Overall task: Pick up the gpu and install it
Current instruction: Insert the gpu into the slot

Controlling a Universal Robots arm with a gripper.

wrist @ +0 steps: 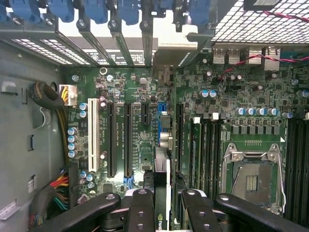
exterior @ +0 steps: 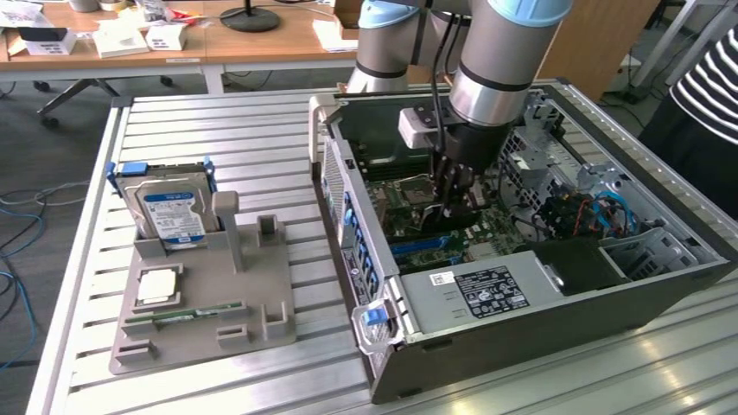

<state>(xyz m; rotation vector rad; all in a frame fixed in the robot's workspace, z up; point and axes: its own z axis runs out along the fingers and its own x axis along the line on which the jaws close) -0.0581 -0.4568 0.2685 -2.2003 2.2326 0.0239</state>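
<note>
My gripper (exterior: 454, 206) is down inside the open computer case (exterior: 645, 285), just above the green motherboard (exterior: 403, 203). It is shut on the gpu (wrist: 163, 164), a thin dark card seen edge-on between the black fingers (wrist: 141, 205), with its bracket end toward the case's rear slot covers (wrist: 120, 43). The card hangs over the board in line with a slot between the long black expansion slots (wrist: 128, 140) and the memory slots (wrist: 203, 150). I cannot tell whether its edge touches the slot.
The CPU socket (wrist: 251, 179) and a cable bundle (wrist: 53, 188) lie either side of the card. A power supply (exterior: 485, 290) lies along the case side nearest the exterior camera. On the slatted table a grey stand (exterior: 202, 341) holds a hard drive (exterior: 173, 212), a CPU (exterior: 155, 285) and a memory stick (exterior: 185, 316). A person's striped sleeve (exterior: 706, 86) is at the exterior view's right.
</note>
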